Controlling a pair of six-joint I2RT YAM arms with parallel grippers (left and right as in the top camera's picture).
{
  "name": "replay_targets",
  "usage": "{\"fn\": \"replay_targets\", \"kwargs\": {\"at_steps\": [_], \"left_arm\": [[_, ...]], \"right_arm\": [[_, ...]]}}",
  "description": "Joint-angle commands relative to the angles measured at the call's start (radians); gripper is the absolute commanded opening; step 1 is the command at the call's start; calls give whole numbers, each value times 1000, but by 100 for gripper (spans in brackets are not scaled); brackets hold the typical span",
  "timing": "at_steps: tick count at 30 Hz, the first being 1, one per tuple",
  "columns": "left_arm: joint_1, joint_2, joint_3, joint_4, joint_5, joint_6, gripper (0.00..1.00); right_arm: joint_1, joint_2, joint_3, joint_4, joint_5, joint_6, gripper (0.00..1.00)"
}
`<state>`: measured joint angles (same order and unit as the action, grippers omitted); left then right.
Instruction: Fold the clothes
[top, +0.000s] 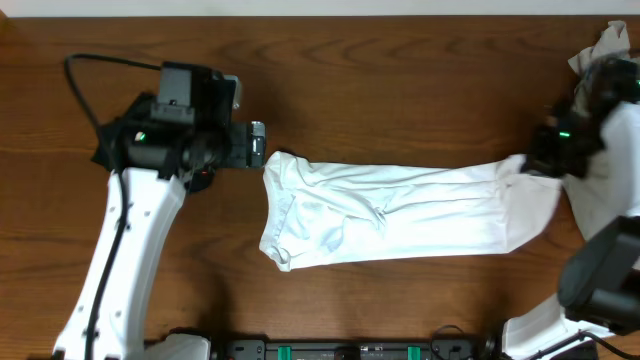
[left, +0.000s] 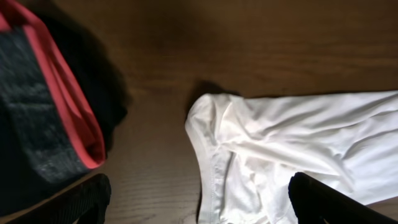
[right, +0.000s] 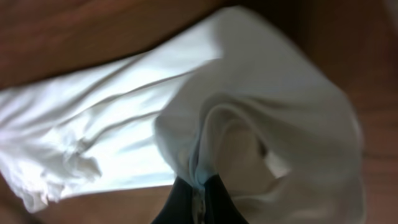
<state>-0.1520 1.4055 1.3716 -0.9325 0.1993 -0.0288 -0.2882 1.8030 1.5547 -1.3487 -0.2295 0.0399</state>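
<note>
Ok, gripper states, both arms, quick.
Left gripper: open, empty.
Right gripper: closed on the white T-shirt.

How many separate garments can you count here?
3. A white T-shirt stretches across mid-table; a black garment with grey-and-red band lies apart from it, left wrist view; a pale crumpled one sits top right overhead. More may be hidden.

Dark brown wood-grain table (top: 400, 80), a black bar with green marks (top: 350, 351) along its near edge.
</note>
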Motion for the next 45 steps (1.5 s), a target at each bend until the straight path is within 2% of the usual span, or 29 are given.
{"fn": "replay_targets", "kwargs": {"at_steps": [1,12,17,23,24,26,27,28,29,30,35,36,37,38,40,43,45], "left_arm": [[5,-63,30,6,-10,-1,93],[5,-113,30,6,-35,-2,93],[5,-113,30,6,-35,-2,93],[5,-113,30,6,-35,-2,93],[5,-113,30,6,-35,-2,93],[5,-113,30,6,-35,-2,93],[5,-113,30,6,-35,-2,93],[5,-113,30,6,-35,-2,93],[5,-113,30,6,-35,-2,94],[5,-113,30,6,-35,-1,93],[5,-113,30,2,-35,-1,94],[5,-113,30,-2,-35,-1,94],[5,-112,29,-7,-35,-1,94],[5,-112,29,-12,-35,-1,94],[5,-112,29,-30,-35,-1,94],[5,-111,29,-84,-35,-16,91],[7,-109,29,-131,-35,-72,88]], "right_arm": [[163,-17,10,0,-14,-8,1],[611,-17,-11,142,-14,154,1],[752,-15,-39,205,-10,216,1],[853,-6,-84,253,-4,269,1],[864,-4,-86,256,-5,271,4],[883,-1,-86,266,-23,269,21],[893,-1,-86,272,-34,265,34],[900,-1,-86,277,-42,253,52],[905,-2,-85,280,-40,245,65],[904,-3,-85,282,-39,232,68],[841,-6,-85,271,-36,228,64],[822,-6,-85,267,-31,224,59],[804,-2,-85,261,-10,225,48],[787,0,-86,256,17,225,31],[753,11,-99,256,77,225,12],[720,50,-163,284,98,226,6],[714,73,-215,320,97,238,3]]}}
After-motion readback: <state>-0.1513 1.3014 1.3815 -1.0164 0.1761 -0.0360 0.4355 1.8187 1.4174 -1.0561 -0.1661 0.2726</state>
